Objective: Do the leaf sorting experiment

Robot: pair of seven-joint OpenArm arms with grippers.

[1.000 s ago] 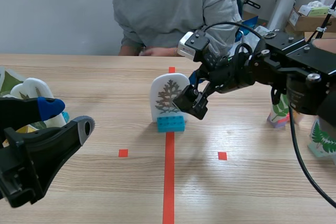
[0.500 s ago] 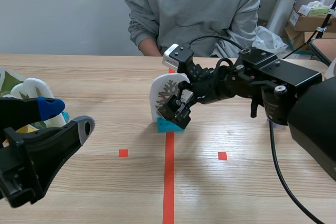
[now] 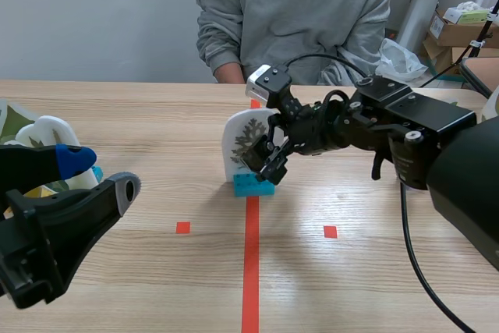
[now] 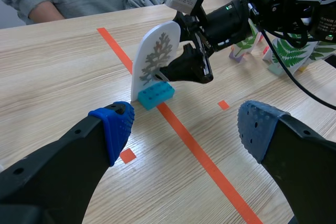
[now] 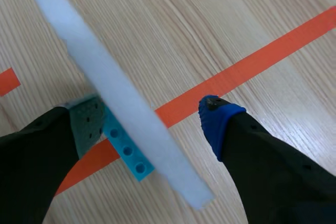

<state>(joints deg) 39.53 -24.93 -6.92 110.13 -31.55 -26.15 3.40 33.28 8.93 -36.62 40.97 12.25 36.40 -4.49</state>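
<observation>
Right end effector (image 3: 265,163) is apart, not clamped. The fingers straddle the leaf card (image 3: 243,142) edge-on. In my right wrist view the card (image 5: 110,87) runs diagonally through the gap. The grey pad (image 5: 86,124) sits right beside the card, low near the blue brick base (image 5: 126,150); can't tell if it touches. The blue pad (image 5: 218,114) is clearly off the card on the other side.

The card is white, arched on top, with a leaf print facing me. It's slotted into the blue brick base (image 3: 251,187), which sits on the counter (image 3: 156,115) partway along the orange tape line (image 3: 250,271).

Left end effector (image 4: 186,129) is wide apart, holding nothing, low on my left side, well short of the card (image 4: 155,59). From there I see the right end effector (image 4: 189,66) around the card's right edge.

More leaf cards: one behind my left end effector (image 3: 47,134), and fern prints on my right (image 4: 296,51). A person in a grey sweatshirt (image 3: 296,13) sits across the counter.
</observation>
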